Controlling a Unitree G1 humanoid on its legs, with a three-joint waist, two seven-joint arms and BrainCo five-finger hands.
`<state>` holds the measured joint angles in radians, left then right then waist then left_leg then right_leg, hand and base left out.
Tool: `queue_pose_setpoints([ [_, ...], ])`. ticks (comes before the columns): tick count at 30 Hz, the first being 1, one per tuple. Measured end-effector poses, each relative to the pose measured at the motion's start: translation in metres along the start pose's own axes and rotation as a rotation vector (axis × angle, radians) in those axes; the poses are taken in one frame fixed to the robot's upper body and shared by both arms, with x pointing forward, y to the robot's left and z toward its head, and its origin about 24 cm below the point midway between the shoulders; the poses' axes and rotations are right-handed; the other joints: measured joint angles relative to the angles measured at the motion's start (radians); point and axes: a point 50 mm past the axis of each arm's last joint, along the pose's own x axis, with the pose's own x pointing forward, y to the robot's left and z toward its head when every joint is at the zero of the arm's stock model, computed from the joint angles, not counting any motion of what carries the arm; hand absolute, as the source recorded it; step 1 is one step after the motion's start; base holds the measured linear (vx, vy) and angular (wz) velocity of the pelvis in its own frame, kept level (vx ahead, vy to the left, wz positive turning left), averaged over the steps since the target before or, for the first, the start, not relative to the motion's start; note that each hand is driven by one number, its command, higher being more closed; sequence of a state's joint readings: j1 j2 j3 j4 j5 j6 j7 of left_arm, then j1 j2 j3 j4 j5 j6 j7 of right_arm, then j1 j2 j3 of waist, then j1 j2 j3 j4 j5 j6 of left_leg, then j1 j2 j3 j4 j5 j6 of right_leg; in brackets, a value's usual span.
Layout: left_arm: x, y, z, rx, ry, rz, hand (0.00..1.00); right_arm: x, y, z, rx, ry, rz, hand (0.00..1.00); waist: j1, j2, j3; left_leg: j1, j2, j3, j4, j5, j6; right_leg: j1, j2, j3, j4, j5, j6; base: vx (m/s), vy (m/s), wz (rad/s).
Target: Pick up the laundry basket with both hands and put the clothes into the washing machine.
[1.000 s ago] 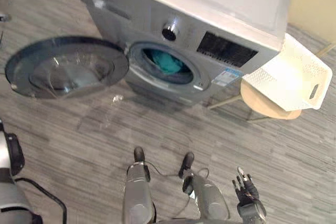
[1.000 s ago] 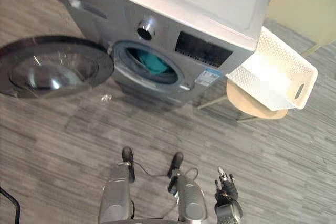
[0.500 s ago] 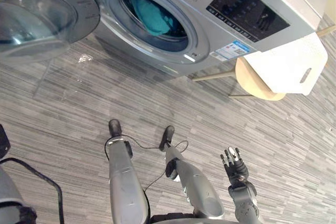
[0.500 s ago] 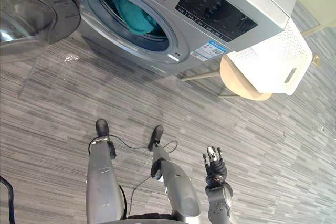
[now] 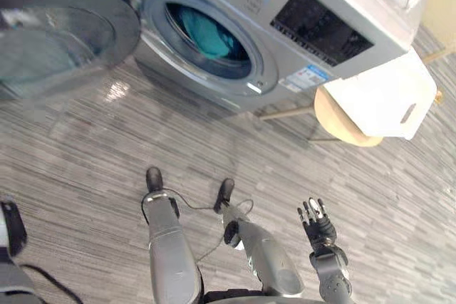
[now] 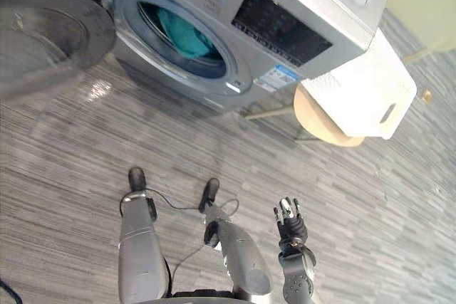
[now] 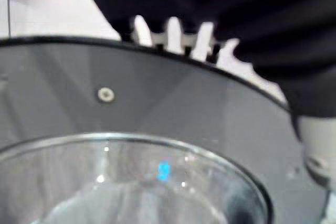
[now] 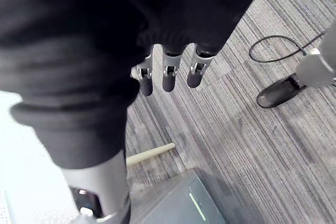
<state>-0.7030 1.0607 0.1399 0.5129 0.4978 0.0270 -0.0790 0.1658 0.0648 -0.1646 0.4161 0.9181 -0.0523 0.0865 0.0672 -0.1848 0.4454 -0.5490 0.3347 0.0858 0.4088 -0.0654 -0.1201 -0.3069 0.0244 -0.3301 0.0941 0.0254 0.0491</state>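
**Fig. Late stage of the loading task, head and wrist views.** The washer [image 5: 313, 26] stands on the floor [image 5: 107, 154] with its door [image 5: 64, 33] swung fully open to my left. A teal cloth [image 5: 206, 33] lies inside the drum, behind the round opening and clear of its lip. The white basket [image 5: 381, 101] rests tilted on a pale stool [image 5: 342, 115], touching or just beside the washer's right front corner. Its inside faces up towards me and looks empty.

The right hand [image 5: 318, 224] hangs low over the floor, well apart from basket and washer. It is released, fingers straight and holding nothing (the right wrist view shows bare floor past them). The left hand [image 7: 176, 34] sits at the rim of the door, with the glass bowl of the door just below it in the left wrist view. The rim hides the contact, so I cannot tell whether it grasps the door or merely rests there.

I judge the carrying and the loading done: cloth in the drum, basket set down, neither hand on it. What may remain is, if wanted, shutting the door.
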Motion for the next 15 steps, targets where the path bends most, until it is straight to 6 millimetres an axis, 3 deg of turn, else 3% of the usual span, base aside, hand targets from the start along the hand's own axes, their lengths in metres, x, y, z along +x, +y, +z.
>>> queue_pose_setpoints([
  [2, -0.027, -0.055, -0.016, -0.098, 0.031, -0.173, 0.0, -0.002, -0.012, -0.001, -0.01, 0.017, -0.045, 0.0, 0.001, 0.034, -0.044, 0.064, -0.038, 0.007, -0.045, 0.005, 0.003, 0.006, -0.049, -0.013, 0.088, -0.072, 0.008, 0.13, 0.023, 0.45],
  [6, -0.08, -0.125, -0.035, -0.251, 0.116, -0.404, 0.0, -0.004, -0.024, -0.002, -0.036, 0.038, -0.077, 0.0, 0.002, 0.079, -0.087, 0.161, -0.084, 0.03, -0.099, 0.008, 0.007, 0.031, -0.111, -0.019, 0.176, -0.142, 0.024, 0.13, 0.031, 0.22],
  [8, -0.133, -0.176, -0.058, -0.416, 0.29, -0.574, 0.0, -0.007, -0.031, 0.0, -0.064, 0.049, -0.099, 0.0, 0.002, 0.106, -0.113, 0.224, -0.1, 0.057, -0.135, 0.008, 0.007, 0.051, -0.136, -0.014, 0.209, -0.174, 0.03, 0.09, 0.002, -0.03],
  [12, -0.207, -0.239, -0.074, -0.738, 0.623, -0.657, 0.0, -0.012, -0.047, 0.002, -0.087, 0.053, -0.154, 0.0, -0.003, 0.131, -0.139, 0.31, -0.094, 0.112, -0.169, 0.01, 0.004, 0.079, -0.142, -0.018, 0.235, -0.188, 0.037, 0.08, -0.036, -0.28],
  [15, -0.252, -0.273, -0.061, -0.885, 0.782, -0.697, 0.0, -0.016, -0.06, 0.007, -0.097, 0.05, -0.21, 0.0, -0.034, 0.151, -0.174, 0.386, -0.096, 0.173, -0.206, 0.012, 0.0, 0.108, -0.141, 0.014, 0.225, -0.188, 0.037, 0.04, -0.017, -0.46],
])
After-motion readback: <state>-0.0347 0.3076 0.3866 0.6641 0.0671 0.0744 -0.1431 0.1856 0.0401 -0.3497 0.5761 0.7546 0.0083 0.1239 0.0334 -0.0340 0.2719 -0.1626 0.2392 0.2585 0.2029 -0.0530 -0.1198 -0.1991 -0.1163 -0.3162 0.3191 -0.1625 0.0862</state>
